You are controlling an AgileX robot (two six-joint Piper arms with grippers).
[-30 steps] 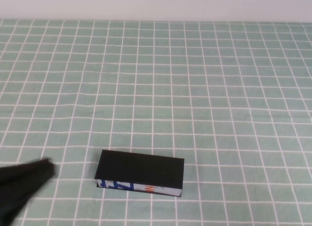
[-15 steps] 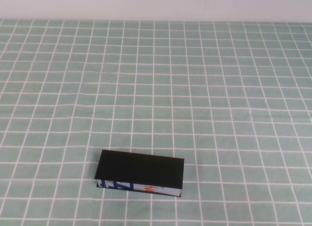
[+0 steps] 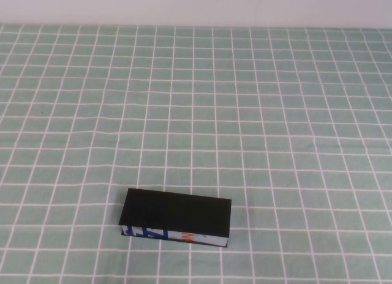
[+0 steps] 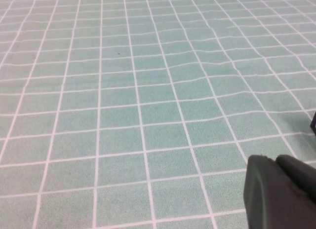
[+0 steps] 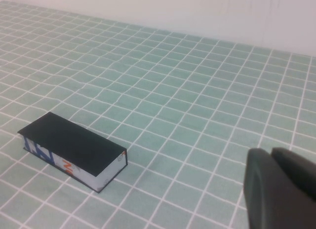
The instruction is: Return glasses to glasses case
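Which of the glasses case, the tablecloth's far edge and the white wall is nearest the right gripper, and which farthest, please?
From the right gripper, high over the cloth:
1. glasses case, closed, near the front.
2. tablecloth's far edge, at the back.
3. white wall, just behind it.
The left gripper hovers over bare cloth.

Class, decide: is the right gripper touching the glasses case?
Apart. The right wrist view shows green cloth between the right gripper and the glasses case.

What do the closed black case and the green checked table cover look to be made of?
The rectangular black glasses case looks like rigid matte board or plastic: flat lid, crisp edges, no shine. The green white-gridded table cover looks like soft cloth: its lines ripple. The left gripper and right gripper are away from the case.
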